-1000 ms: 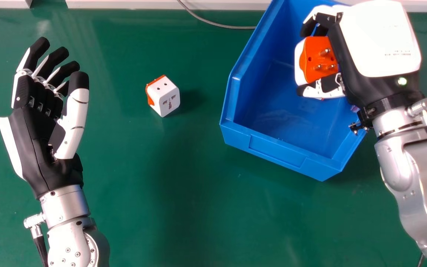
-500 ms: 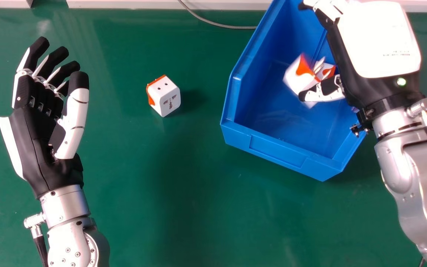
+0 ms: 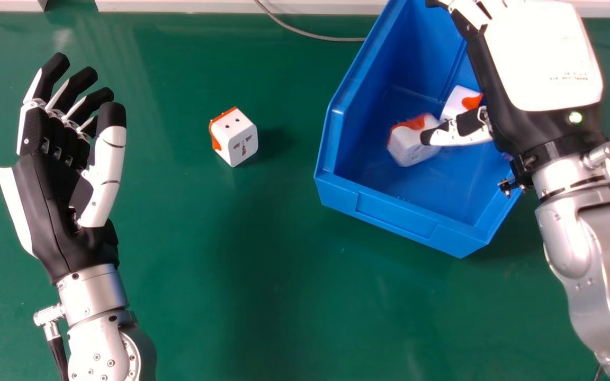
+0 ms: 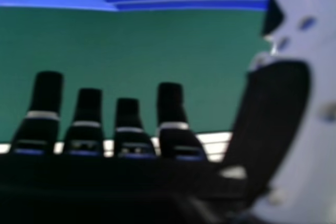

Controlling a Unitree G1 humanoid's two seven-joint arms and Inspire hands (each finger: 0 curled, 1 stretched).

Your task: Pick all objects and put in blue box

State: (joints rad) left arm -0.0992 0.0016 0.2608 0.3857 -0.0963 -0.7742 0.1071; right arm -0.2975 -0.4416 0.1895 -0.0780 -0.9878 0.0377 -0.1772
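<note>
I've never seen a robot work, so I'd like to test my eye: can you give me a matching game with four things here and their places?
1. Left hand
2. Right hand
3. Lone plug adapter
4. Two plug adapters

A. Lying inside the blue box
B. Over the box, fingers open
C. Resting on the green table
D. Near the head view's left edge

Pairs: 1-D; 2-B; 3-C; 4-A

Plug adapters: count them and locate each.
3 adapters: one on the table, one in the blue box near the right hand, one farther back in it; the hand may hide more.
</note>
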